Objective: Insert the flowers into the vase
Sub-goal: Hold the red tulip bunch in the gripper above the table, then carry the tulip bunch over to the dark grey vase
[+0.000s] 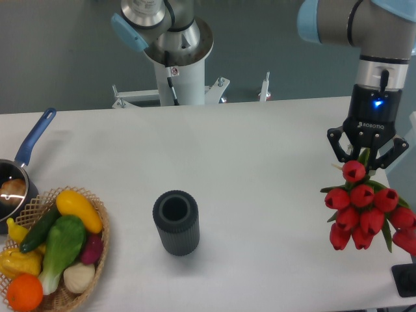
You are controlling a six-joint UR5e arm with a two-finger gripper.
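The flowers (365, 209), a bunch of red tulip buds with green stems, hang at the right edge of the table with the buds pointing down toward me. My gripper (367, 156) is shut on the stem end of the bunch, right above the top buds. The vase (176, 222), a dark ribbed cylinder with a round open mouth, stands upright on the white table near the front centre. It is far to the left of the flowers and the gripper, with nothing inside that I can see.
A wicker basket (97, 250) of toy vegetables and fruit sits at the front left corner. Behind it a blue-handled saucepan (18, 170) lies at the left edge. The arm's white base column (182, 71) rises behind the table. A dark object (406, 279) shows at the front right corner.
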